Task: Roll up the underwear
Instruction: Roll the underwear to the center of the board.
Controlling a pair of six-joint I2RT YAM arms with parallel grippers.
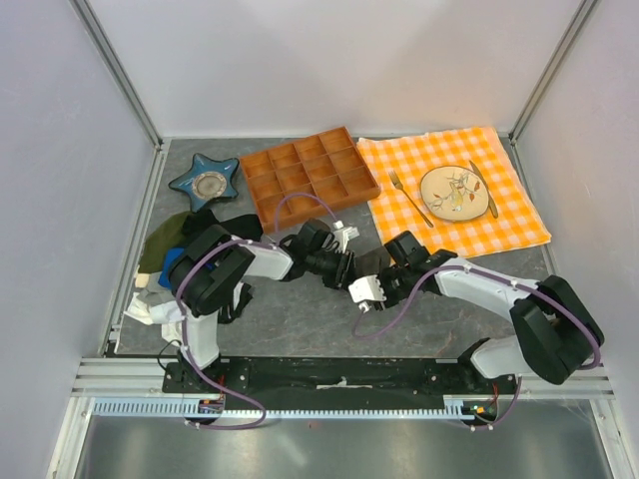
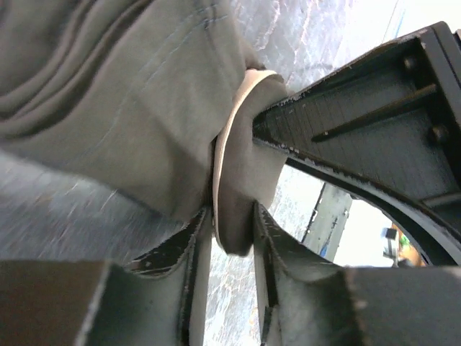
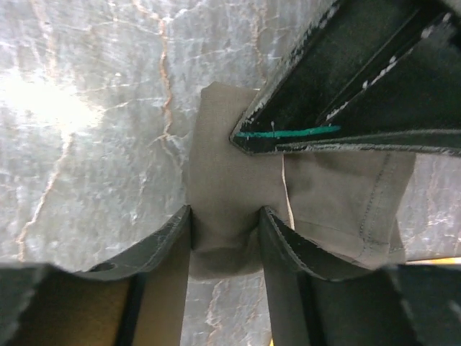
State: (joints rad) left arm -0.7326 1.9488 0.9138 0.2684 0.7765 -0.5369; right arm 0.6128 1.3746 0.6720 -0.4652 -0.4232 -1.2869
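The left fingers [image 2: 282,249] are pinching and the right fingers [image 3: 164,241] are closing on an edge of the small charcoal-grey fabric underwear [image 3: 225,148], which is lying just nearside of the brown wooden compartment tray [image 1: 252,192] (rolling seemingly barely starting).

The left pincer [image 2: 232,220] pinches a fold of the underwear [image 2: 130,94], grey-brown fabric with a pale band at its edge, between two dark fingers [image 2: 277,252]. The rest lies bunched in wrinkles on the marbled grey desk [image 2: 317,36]. From the upper right, the right pincer [image 2: 302,122] meets the same fold with its black tip.
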